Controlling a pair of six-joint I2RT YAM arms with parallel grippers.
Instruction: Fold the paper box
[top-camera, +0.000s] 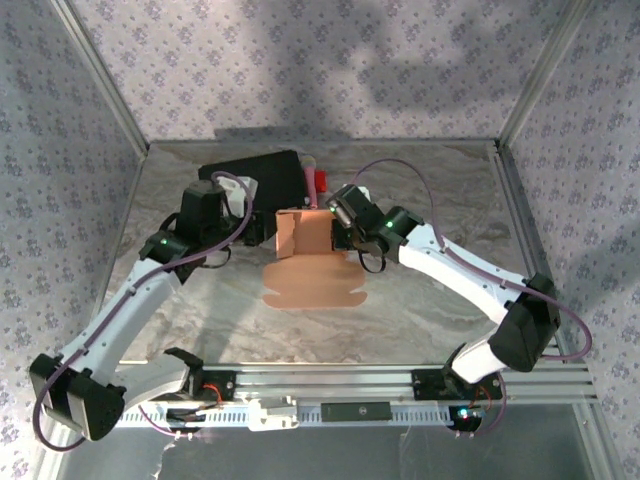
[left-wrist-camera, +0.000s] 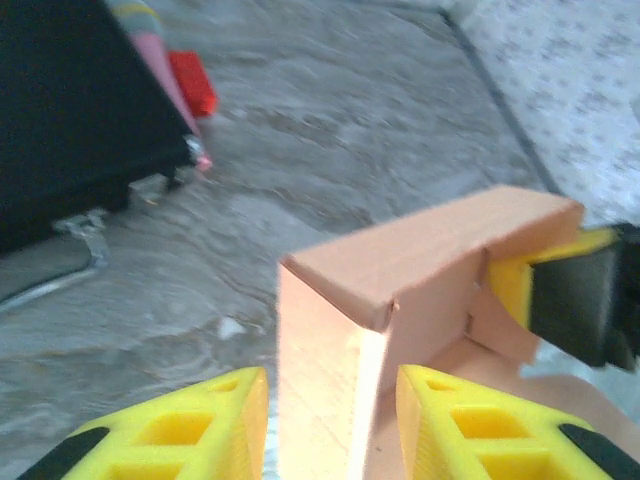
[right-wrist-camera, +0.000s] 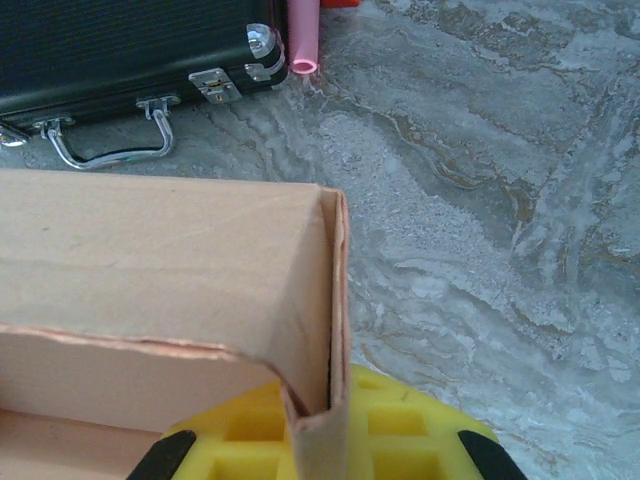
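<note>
Pinching 1 paper box (top-camera: 300, 232): R gripper (right-wrist-camera: 320, 440); L gripper (left-wrist-camera: 330, 420) jaws apart.

The top external camera looked steeply down from above and behind the arm bases (top-camera: 205, 385) over the whole worktop (top-camera: 440, 200). The left wrist camera peered past the left gripper (left-wrist-camera: 332, 410), the right wrist camera past the right gripper (right-wrist-camera: 325, 440), both very close. All three shared the paper box (top-camera: 305, 235) and black case (top-camera: 255, 175).
</note>
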